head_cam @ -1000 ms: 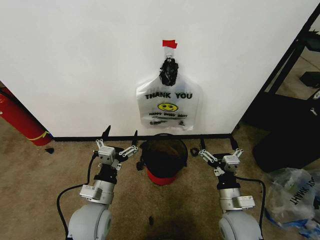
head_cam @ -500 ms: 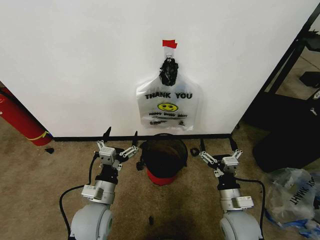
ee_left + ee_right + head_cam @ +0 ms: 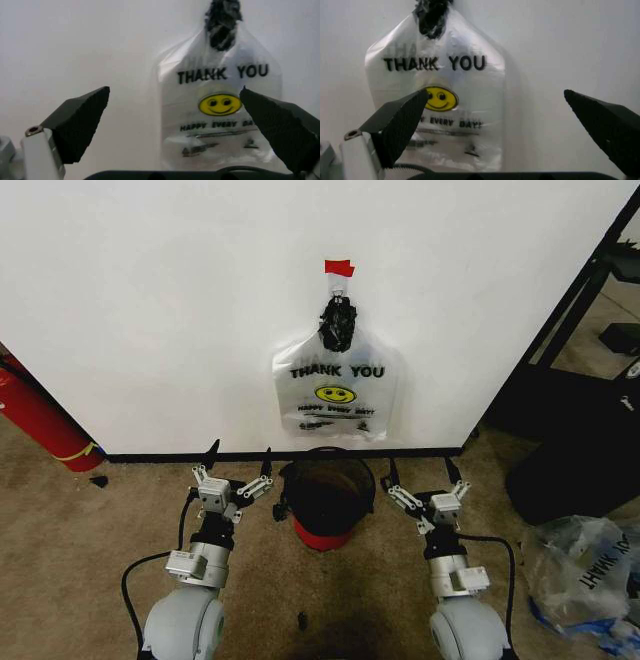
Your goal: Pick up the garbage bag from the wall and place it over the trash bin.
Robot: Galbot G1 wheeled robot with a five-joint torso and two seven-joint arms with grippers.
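Observation:
The garbage bag (image 3: 338, 395), translucent white with black THANK YOU lettering and a yellow smiley, hangs on the white wall (image 3: 150, 310) from a black knot under red tape. Below it on the carpet stands the red trash bin (image 3: 325, 495) with its black rim. My left gripper (image 3: 240, 455) is open just left of the bin, and my right gripper (image 3: 420, 470) is open just right of it. Both point at the wall. The left wrist view frames the bag (image 3: 220, 112) between open fingers, with the bin rim (image 3: 175, 175) below. The right wrist view shows the bag (image 3: 445, 112) likewise.
A long red cylinder with a yellow band (image 3: 40, 420) leans at the far left. A black frame (image 3: 570, 310) and dark gear stand at the right, with a clear lettered bag (image 3: 585, 570) on the floor. A small black scrap (image 3: 300, 618) lies on the carpet.
My right gripper has shifted left, closer to the bin. The left gripper has barely moved. The bag still hangs on the wall.

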